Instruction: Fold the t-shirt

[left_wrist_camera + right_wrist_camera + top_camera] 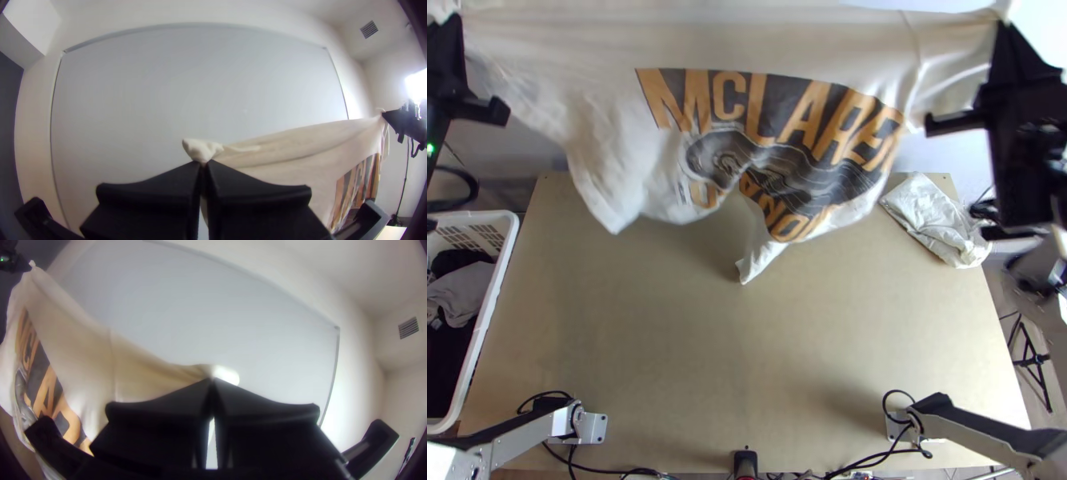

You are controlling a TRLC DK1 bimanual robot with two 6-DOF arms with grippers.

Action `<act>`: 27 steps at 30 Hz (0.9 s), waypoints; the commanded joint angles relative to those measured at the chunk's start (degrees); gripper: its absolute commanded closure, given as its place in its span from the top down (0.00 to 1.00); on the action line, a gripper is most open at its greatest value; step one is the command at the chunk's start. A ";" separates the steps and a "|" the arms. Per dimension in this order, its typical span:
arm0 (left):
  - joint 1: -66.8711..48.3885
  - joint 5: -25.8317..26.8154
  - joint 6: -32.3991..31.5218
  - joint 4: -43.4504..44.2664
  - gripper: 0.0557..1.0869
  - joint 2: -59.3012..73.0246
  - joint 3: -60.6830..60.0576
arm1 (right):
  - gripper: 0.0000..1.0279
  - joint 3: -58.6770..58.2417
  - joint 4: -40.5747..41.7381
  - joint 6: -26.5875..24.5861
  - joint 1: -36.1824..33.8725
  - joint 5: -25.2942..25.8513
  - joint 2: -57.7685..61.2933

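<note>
Largest first: the table (747, 360) is pale wood, with the white shirt (787, 40) hanging in the air over its far side. We see the top edge stretched wide between the grippers, each clamped on a bit of fabric at its tips: the left gripper (203, 164) at one upper end, the right gripper (212, 381) at the other (sleeve ends, by the look of it). Below, the body sags in folds that ripple through the dark and orange print (771, 160), and one tail (759, 256) droops lowest near the middle.

We judge the step in hand to be laying the shirt out flat. To do it well, we should keep both grips level and the top edge taut, lower evenly so the hem lands first, then ease the top away from the bases to pull out ripples. If that tail lands doubled under, we should lift and lay again. We should also steer clear of the small cloth (935, 220) at the far right corner.
</note>
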 commanded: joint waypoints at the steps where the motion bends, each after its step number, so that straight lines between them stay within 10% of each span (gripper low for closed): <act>1: -2.29 0.52 0.06 -5.58 0.03 -7.37 -1.84 | 0.03 -0.30 -5.97 -0.33 1.84 1.67 -7.62; 27: -5.72 1.84 -0.11 -27.73 0.03 -27.59 -5.27 | 0.03 -4.17 -36.29 5.38 1.14 4.83 -31.61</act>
